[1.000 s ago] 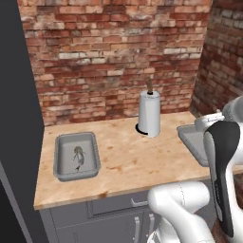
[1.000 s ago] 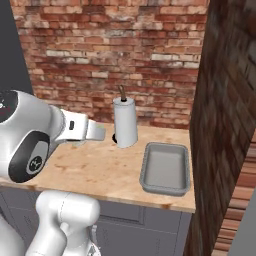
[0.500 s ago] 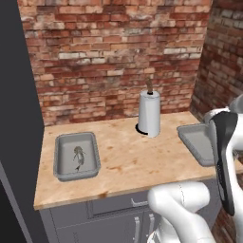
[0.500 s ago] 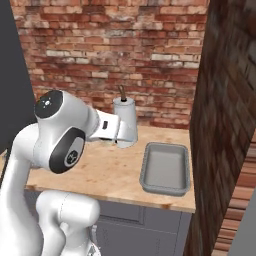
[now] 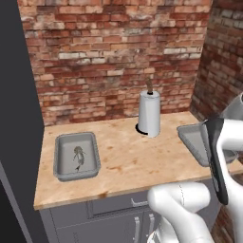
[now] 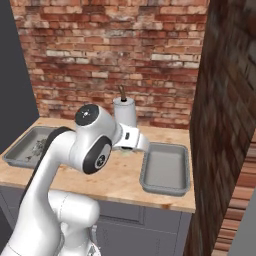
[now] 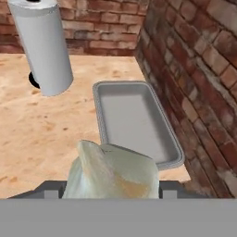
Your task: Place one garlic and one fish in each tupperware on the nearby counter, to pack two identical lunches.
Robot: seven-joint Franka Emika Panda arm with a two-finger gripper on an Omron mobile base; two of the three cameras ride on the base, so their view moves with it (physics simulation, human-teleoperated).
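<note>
Counter (image 5: pixel 123 161): a light wood-grain worktop is seen over dark grey cabinet fronts, backed by a red brick wall (image 5: pixel 109 52).
Left tupperware (image 5: pixel 60 161): a shallow grey tub is set on the left part of the counter; it is also seen at the left edge of the right base view (image 6: pixel 15 150).
Fish (image 5: pixel 79 157): a small silver-grey fish is seen lying inside the left tupperware.
Right tupperware (image 7: pixel 134 125): a grey tub is placed at the right end of the counter, close to the side brick wall; nothing is seen inside it. It is also shown in the right base view (image 6: pixel 166 170) and partly behind the arm in the left base view (image 5: pixel 192 142).
Paper-towel roll (image 5: pixel 149 114): a white roll is stood upright near the back wall, between the two tubs; in the hand view (image 7: pixel 42 46) it is seen to the left of the right tupperware.
Gripper (image 7: pixel 111 187): a cream-white garlic (image 7: pixel 111 173) with a pointed tip is held between the fingers, the jaws being closed partway on the bulb.
Garlic position: the bulb is carried above the counter, just short of the near end of the right tupperware, apart from it.
</note>
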